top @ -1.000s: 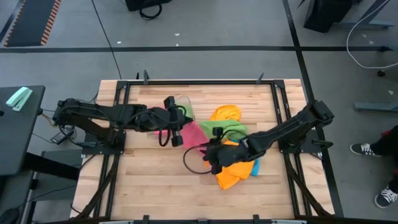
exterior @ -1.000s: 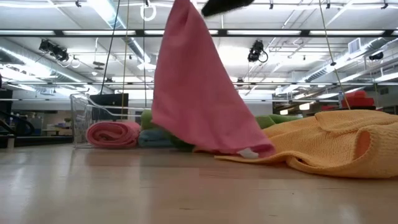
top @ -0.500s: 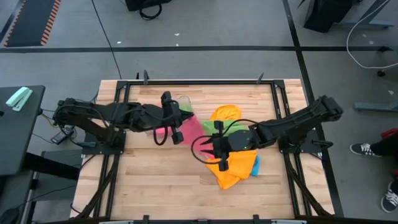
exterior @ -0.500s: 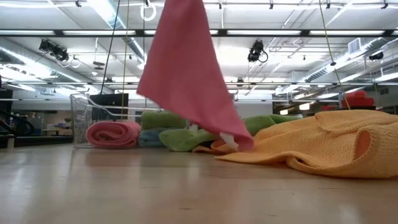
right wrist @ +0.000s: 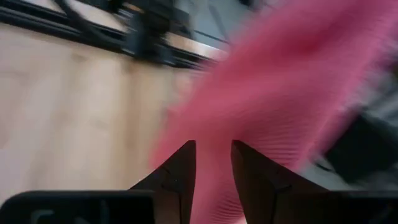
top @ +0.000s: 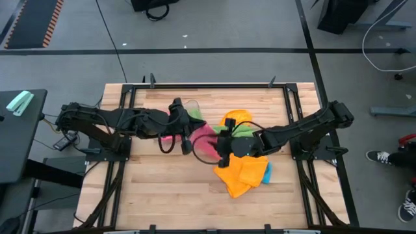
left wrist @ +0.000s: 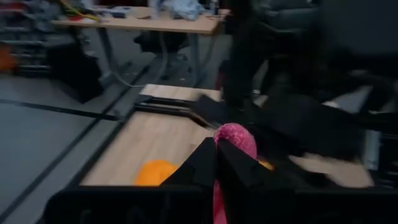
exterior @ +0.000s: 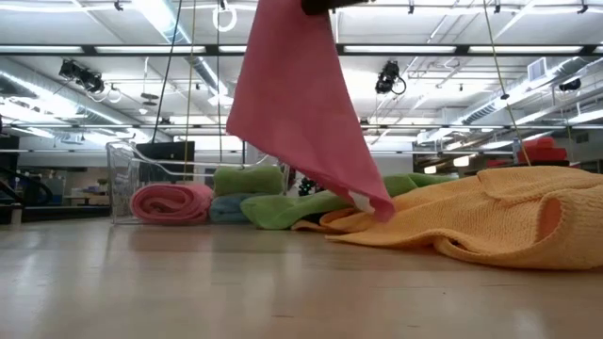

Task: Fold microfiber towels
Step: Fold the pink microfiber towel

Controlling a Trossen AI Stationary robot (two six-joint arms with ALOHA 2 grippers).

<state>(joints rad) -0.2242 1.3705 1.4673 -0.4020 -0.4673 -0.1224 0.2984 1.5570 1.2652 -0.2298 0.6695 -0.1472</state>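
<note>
One pink towel (exterior: 297, 113) hanging from left tool (left wrist: 216, 163); two orange (top: 244, 174).

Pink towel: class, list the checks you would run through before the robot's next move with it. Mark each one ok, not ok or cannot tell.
1. Left gripper pinches the pink towel: ok.
2. Towel lifted above the table: ok, it hangs from the top.
3. Hanging corner clear of the orange towel: cannot tell, since the two overlap in the low view.
4. Right gripper has a second hold: cannot tell. Its jaws stand apart with pink cloth just ahead.
5. Towel spread square for folding: not ok, it tapers down to one corner.
6. Bare wood in front of the pile to lay it on: ok.
</note>
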